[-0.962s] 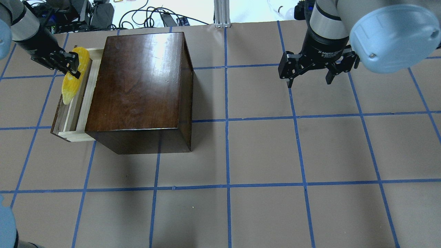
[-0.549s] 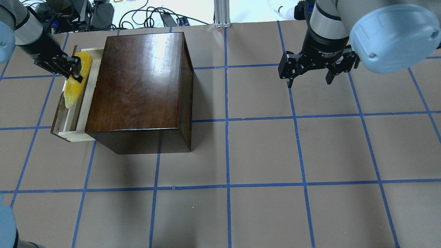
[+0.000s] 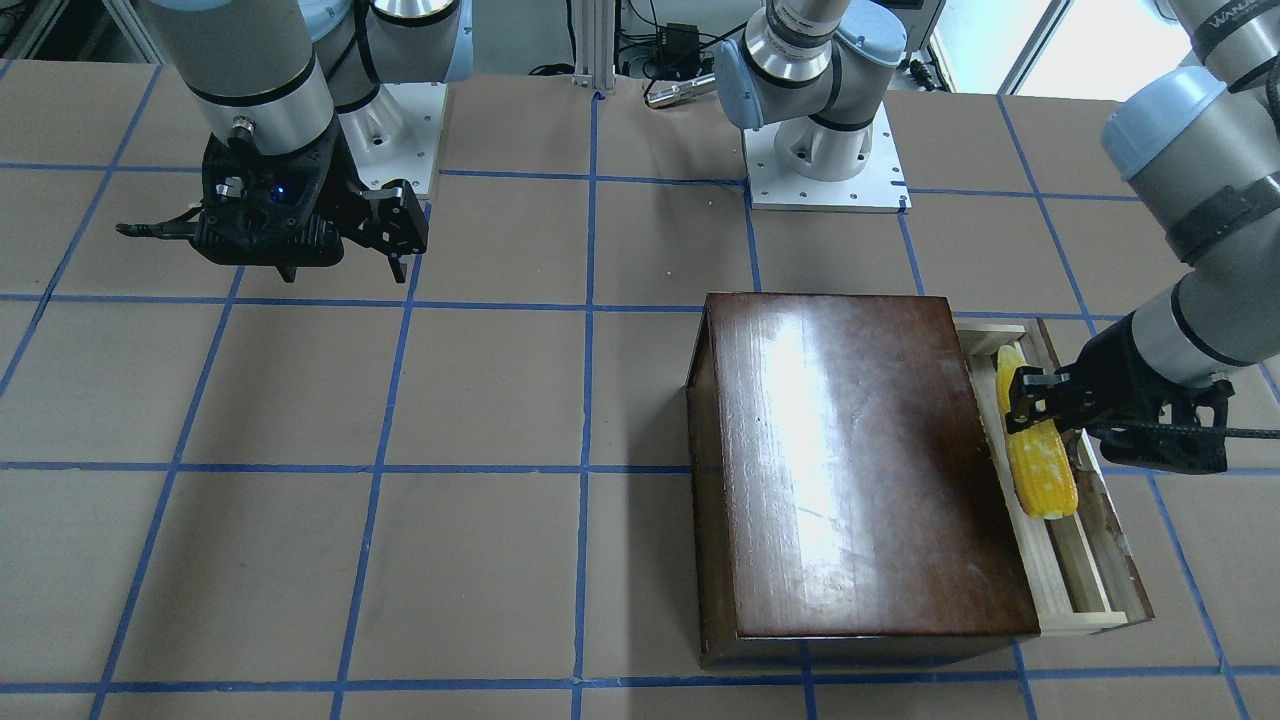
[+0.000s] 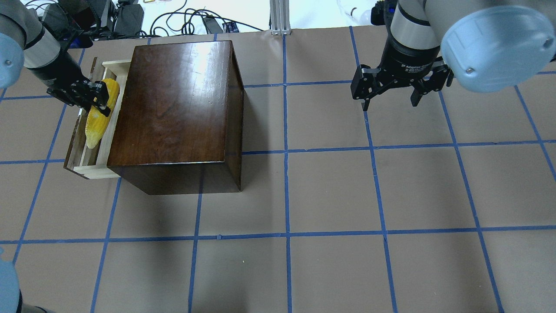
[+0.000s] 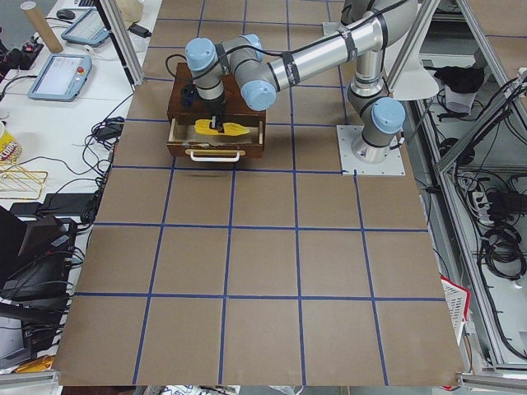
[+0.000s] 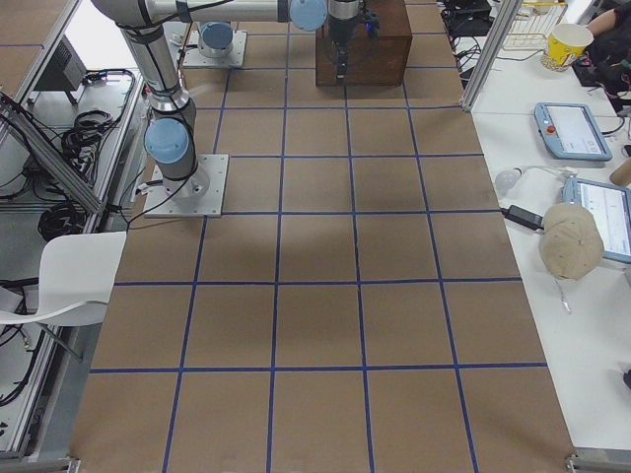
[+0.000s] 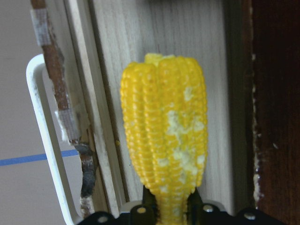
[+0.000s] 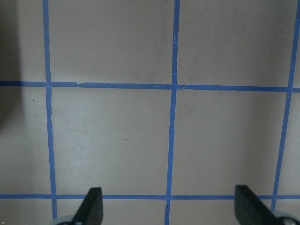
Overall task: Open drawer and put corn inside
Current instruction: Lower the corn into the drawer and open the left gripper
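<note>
The drawer of pale wood stands pulled out from the left side of the glossy dark-brown box. My left gripper is starting to open around the yellow corn, which is lengthwise over the drawer's tray. In the front-facing view the corn lies along the open drawer beside the box, with the left gripper on it. The left wrist view shows the corn over the pale drawer floor. My right gripper is open and empty above the table at the far right.
A white drawer handle runs along the dark front panel. Blue tape lines grid the brown table. Cables and equipment lie beyond the far edge. The robot bases stand at the table's back.
My left gripper has carried the corn toward me along the drawer and closer to the box. The right arm has not moved.
</note>
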